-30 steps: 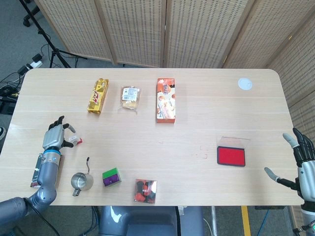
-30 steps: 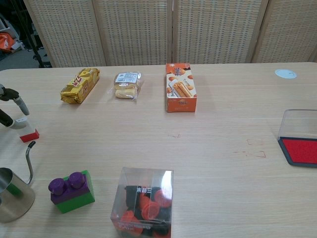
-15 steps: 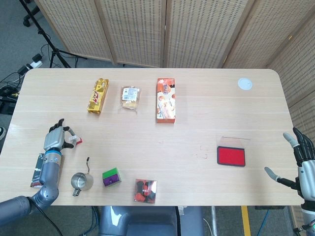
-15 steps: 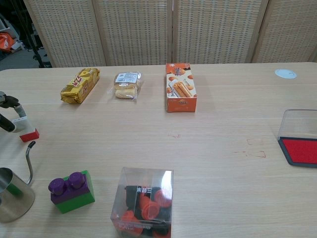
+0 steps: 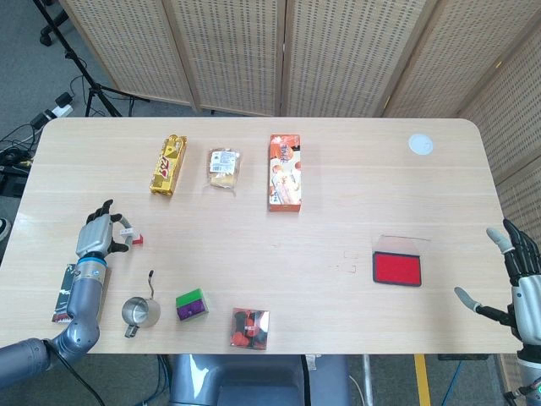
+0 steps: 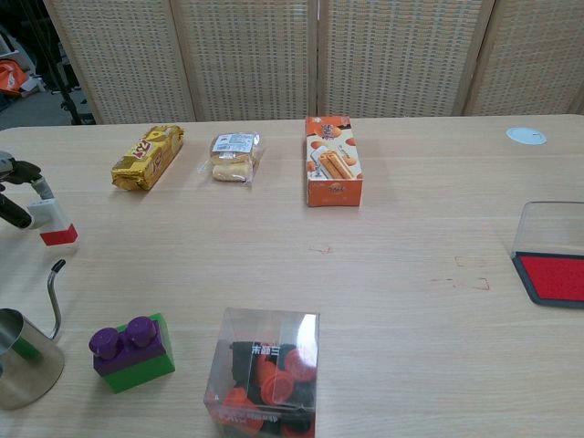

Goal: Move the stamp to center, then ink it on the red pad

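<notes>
The stamp [image 5: 134,238] [image 6: 53,224] is a small white block with a red base, near the table's left edge. My left hand [image 5: 99,236] pinches its white top, with fingertips [image 6: 22,194] showing at the chest view's left border. The stamp's red base looks slightly raised off the wood. The red ink pad [image 5: 396,268] [image 6: 553,276] lies open at the right, its clear lid standing behind it. My right hand [image 5: 517,272] hangs off the table's right edge with fingers spread, holding nothing; the chest view does not show it.
A yellow snack pack [image 5: 169,164], a wrapped bread [image 5: 224,167] and an orange box [image 5: 285,172] line the far side. A steel pitcher [image 5: 139,311], a purple-green brick [image 5: 192,304] and a clear box [image 5: 250,328] stand along the near edge. A white disc [image 5: 421,144] lies far right.
My left hand's fingers have closed onto the stamp, and the stamp has risen a little and shifted slightly away from me. The right hand has not moved.
</notes>
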Available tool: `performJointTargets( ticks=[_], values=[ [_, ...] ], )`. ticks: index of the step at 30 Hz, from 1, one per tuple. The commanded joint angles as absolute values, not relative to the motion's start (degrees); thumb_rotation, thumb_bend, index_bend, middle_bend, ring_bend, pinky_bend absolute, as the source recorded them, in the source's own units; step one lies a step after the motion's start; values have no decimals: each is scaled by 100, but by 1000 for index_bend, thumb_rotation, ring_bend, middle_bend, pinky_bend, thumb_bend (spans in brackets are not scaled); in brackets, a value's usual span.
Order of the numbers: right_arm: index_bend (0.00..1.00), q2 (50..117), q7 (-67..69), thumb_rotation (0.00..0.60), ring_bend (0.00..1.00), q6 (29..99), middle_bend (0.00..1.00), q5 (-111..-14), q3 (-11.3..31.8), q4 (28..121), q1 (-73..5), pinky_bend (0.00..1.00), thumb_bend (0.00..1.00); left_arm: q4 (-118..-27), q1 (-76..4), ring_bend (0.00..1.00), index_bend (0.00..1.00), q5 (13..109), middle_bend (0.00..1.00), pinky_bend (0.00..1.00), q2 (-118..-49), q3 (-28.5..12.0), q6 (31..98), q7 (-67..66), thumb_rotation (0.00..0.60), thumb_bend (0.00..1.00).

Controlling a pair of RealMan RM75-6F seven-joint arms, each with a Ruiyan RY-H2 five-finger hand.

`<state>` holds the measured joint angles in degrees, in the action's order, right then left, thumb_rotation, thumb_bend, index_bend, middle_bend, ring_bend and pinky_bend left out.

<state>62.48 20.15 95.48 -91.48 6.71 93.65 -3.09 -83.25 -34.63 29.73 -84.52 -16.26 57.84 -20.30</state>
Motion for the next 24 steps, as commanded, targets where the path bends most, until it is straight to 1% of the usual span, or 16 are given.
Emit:
performJointTargets(
  ticks=[1,4,5,12,15,16,19,24],
  values=[
    [97,6255,1996,600,0,9521,0,-9129,674,9363,-318,0,0,-8590,-3481,0,596,3218,0,0,-8320,-1680,5893,-1986,600,438],
    [97,6265,1947,600,0,9431,0,-9063,682,9361,-347,0,0,-8936,-3648,0,596,3531,0,0,-8191,-1745,5860,-2069,600,433],
    [97,6260,1927,600,0,9362,0,-9007,688,9369,-365,0,0,-9065,-3832,0,596,3712,0,0,-8205,-1820,5785,-2163,600,431],
    [97,6218,1850,600,0,9122,0,-8808,723,9426,-434,0,0,-9207,-4661,0,596,3444,0,0,-8528,-1990,5486,-2788,600,422],
    [97,6199,1855,600,0,8993,0,-8693,745,9430,-470,0,0,-8990,-5139,0,596,3103,0,0,-8907,-2041,5522,-3196,600,417],
    [97,6193,1867,600,0,8931,0,-8633,758,9416,-488,0,0,-8821,-5395,0,596,2936,0,0,-9175,-2077,5545,-3388,600,417],
    [97,6186,1890,600,0,8851,0,-8548,781,9387,-509,0,0,-8396,-5831,0,596,2546,0,0,-9703,-2140,5723,-3736,600,420],
    [97,6166,1998,600,0,8749,0,-8404,811,9315,-513,0,0,-7675,-6300,0,596,2339,0,0,-10413,-2227,5690,-3880,600,421]
  ],
)
